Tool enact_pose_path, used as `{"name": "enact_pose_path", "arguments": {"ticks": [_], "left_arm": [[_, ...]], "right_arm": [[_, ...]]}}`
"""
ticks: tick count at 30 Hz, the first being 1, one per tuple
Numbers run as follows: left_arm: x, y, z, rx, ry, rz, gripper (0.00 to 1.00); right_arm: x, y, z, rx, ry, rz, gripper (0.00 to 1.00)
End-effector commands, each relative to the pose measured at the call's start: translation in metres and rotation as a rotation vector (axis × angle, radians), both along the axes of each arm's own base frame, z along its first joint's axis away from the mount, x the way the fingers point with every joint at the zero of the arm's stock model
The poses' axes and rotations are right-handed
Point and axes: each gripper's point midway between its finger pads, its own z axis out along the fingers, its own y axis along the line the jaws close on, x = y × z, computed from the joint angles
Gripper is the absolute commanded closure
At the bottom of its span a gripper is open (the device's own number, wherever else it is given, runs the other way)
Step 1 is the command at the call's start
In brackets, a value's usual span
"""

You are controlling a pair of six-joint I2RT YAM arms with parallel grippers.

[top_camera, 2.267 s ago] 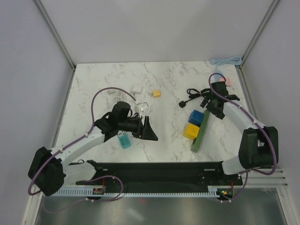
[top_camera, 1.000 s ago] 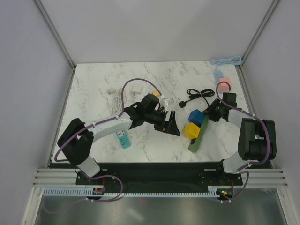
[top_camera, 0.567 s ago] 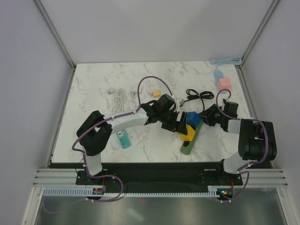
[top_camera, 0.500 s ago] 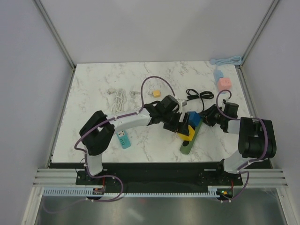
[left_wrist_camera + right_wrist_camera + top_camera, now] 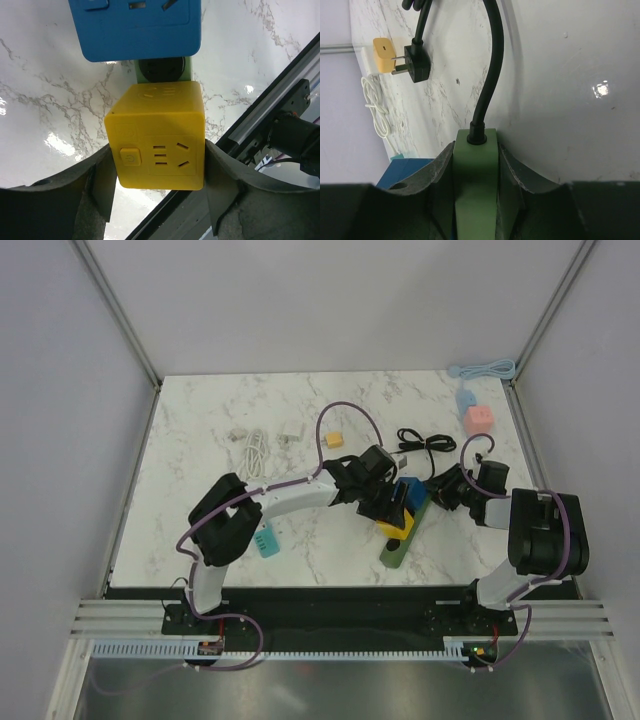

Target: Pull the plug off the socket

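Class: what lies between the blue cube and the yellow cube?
A dark round socket of the green strip, shown in the left wrist view.

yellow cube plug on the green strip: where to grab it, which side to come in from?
Pinch the yellow cube's two flat walls parallel to the green strip, coming from the end away from the blue cube, which crowds the other face. The fingers of the left gripper sit against those walls.
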Motion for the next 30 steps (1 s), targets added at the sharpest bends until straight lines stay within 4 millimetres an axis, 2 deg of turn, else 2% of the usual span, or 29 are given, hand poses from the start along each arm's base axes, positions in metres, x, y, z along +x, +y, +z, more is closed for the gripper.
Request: {"name": "enact_pose_path", "arguments": {"ticks": [1,4,8,9,10,14,15,16,17,18,19,21,24,27,30], "left_arm": [[0.009,-0.006,-0.001,0.031,-0.049,-0.015,0.36],[0.006,-0.009,-0.002,0.027,-0.041,-0.031,0.54],[0.007,-0.009,0.0,0.023,-0.042,-0.031,0.77],[0.007,-0.01,0.002,0.018,-0.046,-0.031,0.93],[0.008,-0.01,0.005,0.016,-0.053,-0.027,0.98],[0.011,-0.011,0.019,-0.01,-0.069,0.0,0.98],[0.014,-0.013,0.025,-0.036,-0.076,0.012,0.98],[0.013,-0.015,0.04,-0.079,-0.082,0.014,0.98],[0.011,-0.012,0.037,-0.094,-0.073,0.023,0.98],[0.016,-0.017,0.048,-0.158,-0.082,0.05,0.98],[0.012,-0.012,0.055,-0.192,-0.084,0.059,0.98],[0.016,-0.01,0.062,-0.231,-0.102,0.09,0.98],[0.025,0.001,0.06,-0.185,-0.191,0.14,0.98],[0.02,0.006,0.054,-0.08,-0.322,0.123,0.98],[0.012,0.002,0.052,-0.101,-0.258,0.112,0.98]], "right_arm": [[-0.001,0.001,0.004,-0.036,-0.03,0.032,0.96],[-0.001,0.002,0.003,-0.029,-0.026,0.033,0.95],[-0.001,0.0,-0.002,-0.054,-0.013,0.029,1.0],[-0.002,-0.001,-0.004,-0.067,-0.011,0.033,1.0],[-0.002,-0.001,-0.005,-0.077,-0.011,0.034,1.0],[-0.006,-0.003,-0.009,-0.1,-0.012,0.032,1.0],[-0.007,-0.004,-0.009,-0.106,-0.014,0.027,1.0],[-0.008,-0.004,-0.009,-0.11,-0.018,0.028,1.0],[-0.009,-0.005,-0.01,-0.119,-0.02,0.027,1.0],[-0.01,-0.007,-0.01,-0.132,-0.021,0.019,1.0],[-0.012,-0.008,-0.012,-0.143,-0.012,0.024,1.0],[-0.013,-0.008,-0.012,-0.146,-0.015,0.024,1.0],[-0.015,-0.009,-0.013,-0.158,-0.01,0.019,1.0],[-0.018,-0.013,-0.016,-0.187,-0.006,0.017,1.0],[-0.022,-0.018,-0.018,-0.226,-0.009,0.005,1.0]]}}
